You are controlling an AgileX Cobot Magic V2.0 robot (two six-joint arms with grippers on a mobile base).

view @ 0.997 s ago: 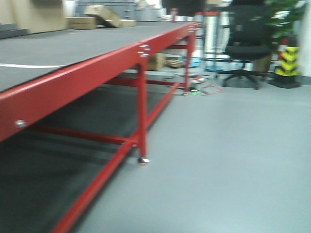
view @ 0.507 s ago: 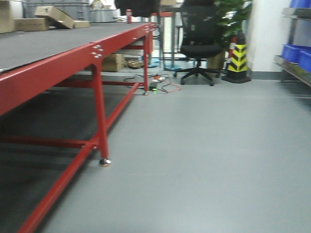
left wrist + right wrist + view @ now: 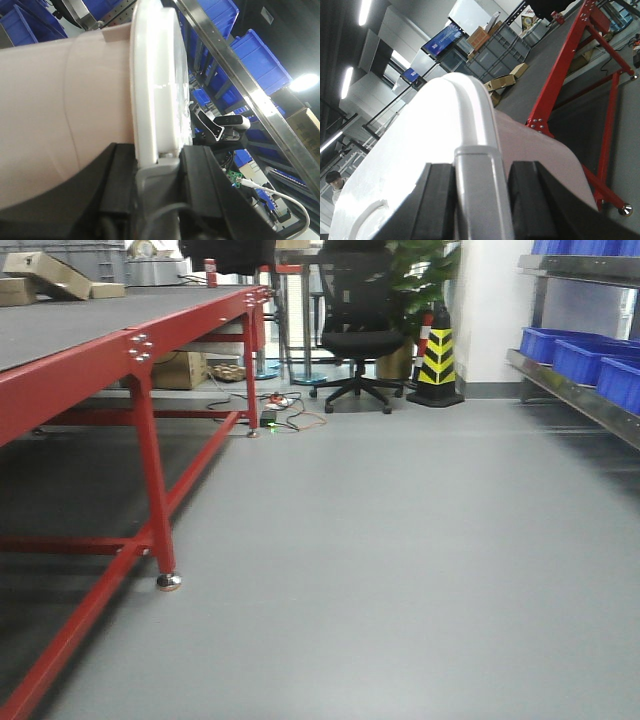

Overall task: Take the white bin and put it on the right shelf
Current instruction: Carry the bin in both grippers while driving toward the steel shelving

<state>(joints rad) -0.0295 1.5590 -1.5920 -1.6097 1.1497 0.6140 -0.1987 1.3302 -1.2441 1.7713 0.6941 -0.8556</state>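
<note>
White bin (image 3: 60,110), rim pinched by left gripper (image 3: 159,162) and right gripper (image 3: 477,180)

Table (image 3: 70,335) at left, shelf (image 3: 570,392) at right, chair (image 3: 357,330) behind.

The white bin (image 3: 60,110) is pinkish, table frame (image 3: 150,470) red, shelf bins (image 3: 580,358) blue, cone (image 3: 437,350) yellow-black striped.

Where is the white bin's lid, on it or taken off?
On, shut. In both wrist views the glossy lid sits tight against the white bin along the rim that shows, with no gap.
</note>
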